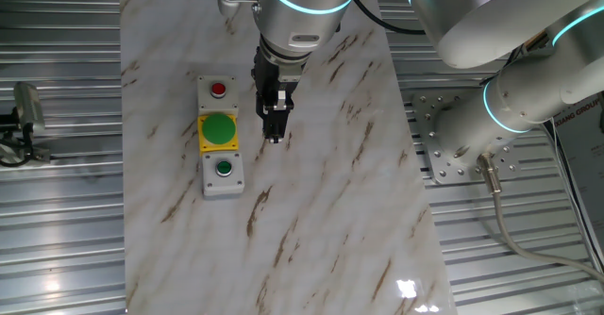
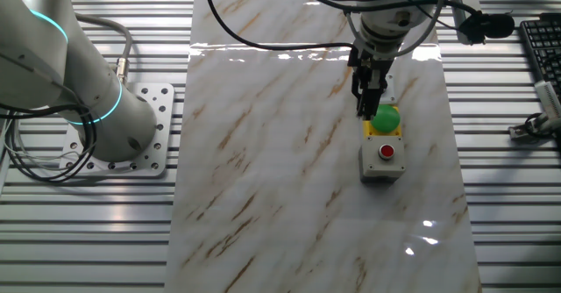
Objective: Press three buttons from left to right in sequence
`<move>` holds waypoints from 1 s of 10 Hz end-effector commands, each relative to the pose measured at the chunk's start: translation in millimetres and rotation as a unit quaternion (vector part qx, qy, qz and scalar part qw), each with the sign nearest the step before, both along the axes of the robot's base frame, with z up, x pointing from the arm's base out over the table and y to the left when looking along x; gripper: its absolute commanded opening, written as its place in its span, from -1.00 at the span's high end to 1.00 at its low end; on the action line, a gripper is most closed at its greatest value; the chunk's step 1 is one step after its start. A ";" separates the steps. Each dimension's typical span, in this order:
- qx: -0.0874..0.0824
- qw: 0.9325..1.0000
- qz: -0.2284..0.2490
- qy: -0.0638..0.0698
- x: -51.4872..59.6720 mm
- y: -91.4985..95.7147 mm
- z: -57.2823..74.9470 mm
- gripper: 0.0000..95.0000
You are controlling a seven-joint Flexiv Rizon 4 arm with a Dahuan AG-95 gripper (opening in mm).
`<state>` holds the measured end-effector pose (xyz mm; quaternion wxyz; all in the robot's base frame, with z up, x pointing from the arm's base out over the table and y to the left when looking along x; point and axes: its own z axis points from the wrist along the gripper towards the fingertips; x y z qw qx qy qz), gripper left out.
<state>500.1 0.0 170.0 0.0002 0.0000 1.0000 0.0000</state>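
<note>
marbled white worktop (image 1: 321, 211) with brown veins carries the three button boxes in a tight row, touching end to end. from one fixed view i see the red button (image 1: 218, 90) on its grey box at the far end, the big round green button (image 1: 219, 127) on its yellow box in the middle, and the small green button (image 1: 224, 168) on a grey box nearest me. in the other fixed view the red one (image 2: 387, 151) is nearest, the big green one (image 2: 386, 117) sits behind it, and the third box is mostly hidden behind my arm.

my claw (image 1: 275, 134) points down beside the yellow box, on the side toward the open worktop, its tip level with the big green button. in the other fixed view the claw (image 2: 363, 110) appears just next to that button. the fingers look like one dark block; i cannot tell if they are parted or closed, and the tip is well above the worktop.
</note>
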 end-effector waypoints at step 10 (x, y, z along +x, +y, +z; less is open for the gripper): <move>-0.019 0.989 0.084 0.124 -0.4 0.0 0.5 1.00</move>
